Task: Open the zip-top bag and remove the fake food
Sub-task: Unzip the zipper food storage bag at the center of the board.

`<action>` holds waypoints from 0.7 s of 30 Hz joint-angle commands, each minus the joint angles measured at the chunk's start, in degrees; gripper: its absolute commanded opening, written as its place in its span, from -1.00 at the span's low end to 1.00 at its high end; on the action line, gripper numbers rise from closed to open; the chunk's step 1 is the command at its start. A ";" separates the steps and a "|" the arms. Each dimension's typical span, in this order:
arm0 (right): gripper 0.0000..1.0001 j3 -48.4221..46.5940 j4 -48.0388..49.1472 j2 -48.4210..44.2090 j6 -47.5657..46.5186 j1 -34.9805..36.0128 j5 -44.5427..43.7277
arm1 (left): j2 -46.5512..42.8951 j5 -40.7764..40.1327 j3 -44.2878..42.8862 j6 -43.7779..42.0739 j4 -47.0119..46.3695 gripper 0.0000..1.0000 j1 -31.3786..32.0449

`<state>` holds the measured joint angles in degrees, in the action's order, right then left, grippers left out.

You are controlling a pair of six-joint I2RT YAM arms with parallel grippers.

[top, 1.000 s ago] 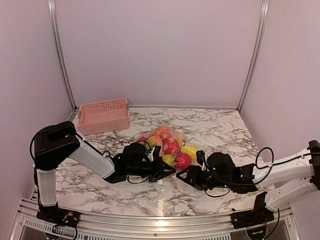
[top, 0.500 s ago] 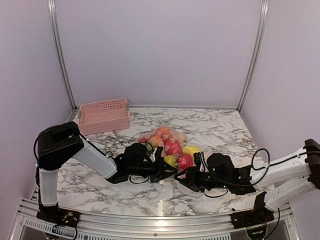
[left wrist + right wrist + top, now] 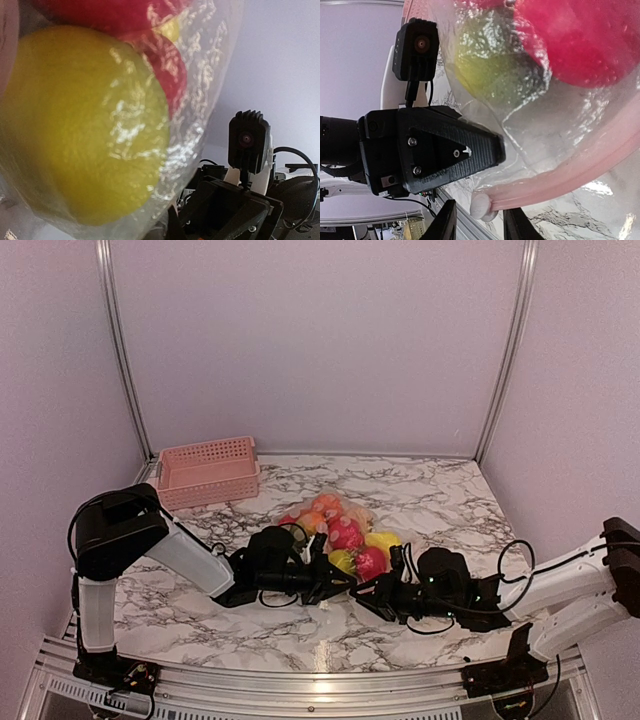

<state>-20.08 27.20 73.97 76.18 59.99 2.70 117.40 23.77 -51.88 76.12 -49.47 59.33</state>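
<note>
The zip-top bag (image 3: 340, 525) lies in the middle of the marble table (image 3: 440, 495), well apart from the pink basket (image 3: 207, 472) at the back left, and the fake food (image 3: 369, 562) is all inside it, packed into one lump. The two grippers meet at the near edge of the bag. The left gripper (image 3: 340, 583) is fully clenched, and in the right wrist view the thin film seems to run into its tip, so I judge that it pinches the bag's corner. The right gripper (image 3: 365, 592) has its fingertips (image 3: 445, 222) apart, with the rounded end of the pink zip strip (image 3: 570, 175) between them but not touched on either side. The film is thin, soft and crinkly. It shines much, so I expect it to be slippery and to fold away under any push. The zip strip is thicker and looks the stiffest part, so that is the better place to take hold, close to its end, opposite to the left grip. The toys, such as the yellow fruit (image 3: 85, 125) and the red one (image 3: 585, 40), look hard, smooth and light. They can roll inside and drag the bag with them, so a pull on the strip may move the whole bag if the other corner is not held firmly.
</note>
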 commanded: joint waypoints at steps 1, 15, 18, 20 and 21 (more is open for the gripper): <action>-0.42 -0.18 2.36 0.98 0.45 -0.74 0.74 | 0.45 1.76 0.59 -0.13 -3.33 -1.00 0.52; -0.89 1.77 4.10 1.34 2.03 -1.01 -0.01 | -0.17 1.50 1.45 -0.01 -3.55 -1.00 0.52; -0.98 3.10 5.04 0.98 3.22 -1.00 -0.64 | -1.05 0.64 2.44 -0.57 -2.57 -1.00 0.44; -1.00 4.24 5.87 0.44 4.03 -1.01 -1.33 | -1.65 0.24 3.01 -1.13 -1.74 -1.00 0.43; -1.00 4.78 6.36 0.11 4.39 -1.01 -1.70 | -2.13 0.15 3.26 -1.36 -1.20 -1.00 0.43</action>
<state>-17.47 32.03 74.78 78.76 59.51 3.55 117.40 23.97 -50.19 76.03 -50.96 59.53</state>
